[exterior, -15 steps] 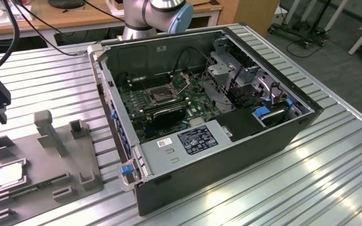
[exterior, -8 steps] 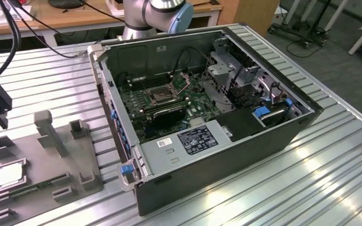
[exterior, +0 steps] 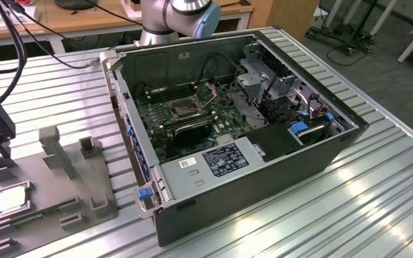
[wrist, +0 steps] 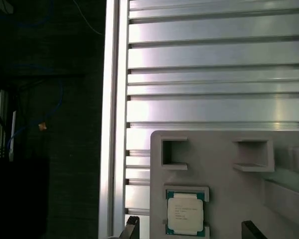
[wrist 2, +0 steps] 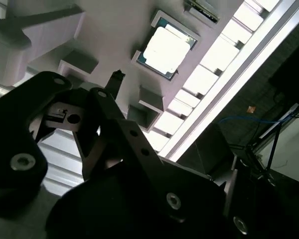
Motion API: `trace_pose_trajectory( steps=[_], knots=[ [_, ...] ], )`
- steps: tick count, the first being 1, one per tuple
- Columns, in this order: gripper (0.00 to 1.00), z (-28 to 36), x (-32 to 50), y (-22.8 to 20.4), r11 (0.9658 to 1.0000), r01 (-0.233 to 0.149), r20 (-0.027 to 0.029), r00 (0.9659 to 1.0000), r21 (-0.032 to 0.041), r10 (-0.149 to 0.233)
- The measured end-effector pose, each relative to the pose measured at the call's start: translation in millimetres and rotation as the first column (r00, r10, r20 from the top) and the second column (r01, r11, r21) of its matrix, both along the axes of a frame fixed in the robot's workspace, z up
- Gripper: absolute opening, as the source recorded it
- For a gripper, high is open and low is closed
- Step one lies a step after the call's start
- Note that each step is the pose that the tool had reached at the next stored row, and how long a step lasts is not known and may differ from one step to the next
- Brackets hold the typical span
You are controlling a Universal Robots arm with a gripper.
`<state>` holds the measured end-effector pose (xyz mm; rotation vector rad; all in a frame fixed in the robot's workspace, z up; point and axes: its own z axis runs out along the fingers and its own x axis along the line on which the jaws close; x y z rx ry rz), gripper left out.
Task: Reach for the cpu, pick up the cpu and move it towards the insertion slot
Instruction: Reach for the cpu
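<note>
Pincer (exterior: 0,146) hangs wide open above the cpu (wrist: 185,212), gripping nothing; cpu lies flat in its grey tray (exterior: 49,189) on the tabletop (exterior: 300,215), exterior view's left.

Exterior view high, both wrist views over cpu (wrist: 185,212)

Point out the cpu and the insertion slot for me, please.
cpu (wrist: 185,212): first wrist view, middle of its silvery face.
insertion slot (exterior: 183,110): exterior view, dark centre of the socket.

The cpu (wrist: 185,213) lies in the grey tray (wrist: 220,198) on the slatted table (wrist: 214,79), fingers (wrist: 131,229) spread apart.
</note>
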<state>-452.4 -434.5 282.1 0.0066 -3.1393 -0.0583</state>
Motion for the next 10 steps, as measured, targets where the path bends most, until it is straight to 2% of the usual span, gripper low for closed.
trace_pose_trajectory(
  steps=[5,10],
  knots=[
    [0.85,-9.2,0.0,-2.1,0.9995,-0.032,-0.0013,0.9995,0.0002,0.032],
    [0.85,-18.2,0.0,-2.4,0.9992,-0.039,-0.0013,0.9992,0.0001,0.039]
  ],
)
